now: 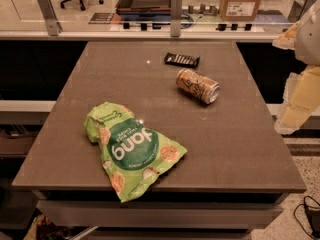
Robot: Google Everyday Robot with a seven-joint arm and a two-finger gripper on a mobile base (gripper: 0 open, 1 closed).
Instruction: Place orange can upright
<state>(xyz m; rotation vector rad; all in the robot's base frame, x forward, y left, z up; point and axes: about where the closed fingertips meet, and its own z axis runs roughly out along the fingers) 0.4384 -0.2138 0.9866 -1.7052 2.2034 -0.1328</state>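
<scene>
Right now your orange can (198, 86) lies on its side just in front of the dark candy-bar wrapper (182, 59), long axis slanting, silver end pointing front-right. Your gripper (299, 101) hangs well right of that wrapper, off the table (235, 149); it is open.

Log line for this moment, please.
orange can: lying on its side on table | gripper: right frame edge, off table, apart from orange can | upright placement: not yet done
</scene>
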